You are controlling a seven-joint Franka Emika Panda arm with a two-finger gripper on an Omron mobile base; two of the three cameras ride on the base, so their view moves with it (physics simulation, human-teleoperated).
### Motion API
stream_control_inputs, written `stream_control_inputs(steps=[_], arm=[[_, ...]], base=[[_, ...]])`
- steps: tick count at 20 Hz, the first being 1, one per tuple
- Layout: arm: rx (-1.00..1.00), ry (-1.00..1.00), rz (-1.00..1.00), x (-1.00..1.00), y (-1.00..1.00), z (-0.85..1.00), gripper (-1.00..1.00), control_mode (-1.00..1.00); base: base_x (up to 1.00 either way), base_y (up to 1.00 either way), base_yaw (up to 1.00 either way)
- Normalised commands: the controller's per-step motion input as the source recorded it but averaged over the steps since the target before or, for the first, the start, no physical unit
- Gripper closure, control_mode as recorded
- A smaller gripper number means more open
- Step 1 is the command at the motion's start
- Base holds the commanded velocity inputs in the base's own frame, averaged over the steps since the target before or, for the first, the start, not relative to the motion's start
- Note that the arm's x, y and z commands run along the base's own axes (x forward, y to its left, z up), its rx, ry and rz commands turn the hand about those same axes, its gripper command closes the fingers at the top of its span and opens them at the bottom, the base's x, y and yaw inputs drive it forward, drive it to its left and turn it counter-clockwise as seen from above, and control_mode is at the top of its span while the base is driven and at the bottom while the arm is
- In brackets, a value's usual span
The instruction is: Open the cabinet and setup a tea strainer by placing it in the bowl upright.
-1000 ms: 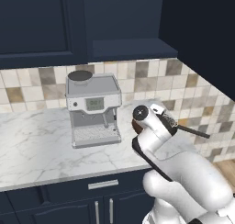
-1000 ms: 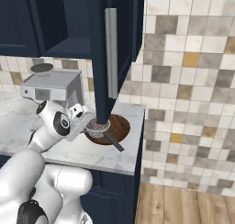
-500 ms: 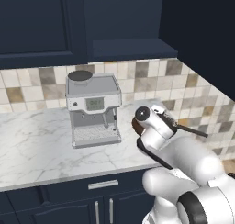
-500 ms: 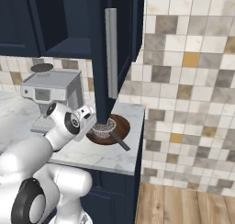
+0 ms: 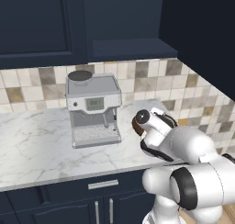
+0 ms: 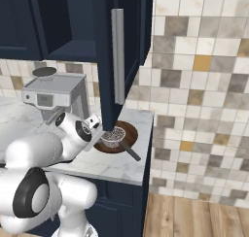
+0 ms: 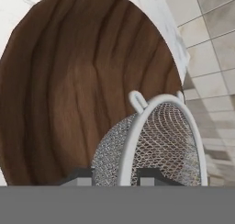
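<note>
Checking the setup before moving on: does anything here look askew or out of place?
Little stands out. The tea strainer is held tilted over the bowl, its handle sticking out over the rim toward the counter edge. The cabinet door hangs open above.

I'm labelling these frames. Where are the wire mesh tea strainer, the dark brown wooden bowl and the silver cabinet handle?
Silvery wire mesh tea strainer (image 7: 160, 140): hand view, on its mesh cup.
Dark brown wooden bowl (image 7: 78, 81): hand view, on its grained inside.
Long silver bar handle (image 6: 117, 56): right base view, mid-bar.

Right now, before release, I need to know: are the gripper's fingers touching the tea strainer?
Touching. The hand view shows both fingertips pressed against the tea strainer rim, one each side, over the bowl.
</note>
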Motion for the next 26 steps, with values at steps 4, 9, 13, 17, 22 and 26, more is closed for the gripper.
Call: stream_control_inputs(steps=[4, 9, 13, 17, 22, 26], arm=[[0.01, 0.00, 0.00, 0.12, 0.00, 0.00, 1.00, -1.00], [0.04, 0.00, 0.00, 0.17, 0.00, 0.00, 1.00, -1.00], [0.07, 0.00, 0.00, 0.18, 0.02, 0.00, 1.00, -1.00], [0.08, 0.00, 0.00, 0.19, 0.12, 0.00, 1.00, -1.00], [0.08, 0.00, 0.02, 0.15, 0.18, 0.00, 1.00, -1.00], [0.06, 0.00, 0.03, 0.13, 0.15, 0.00, 1.00, -1.00]], base=[[0.00, 0.00, 0.00], [0.00, 0.00, 0.00], [0.00, 0.00, 0.00], [0.00, 0.00, 0.00], [0.00, 0.00, 0.00], [0.00, 0.00, 0.00]])
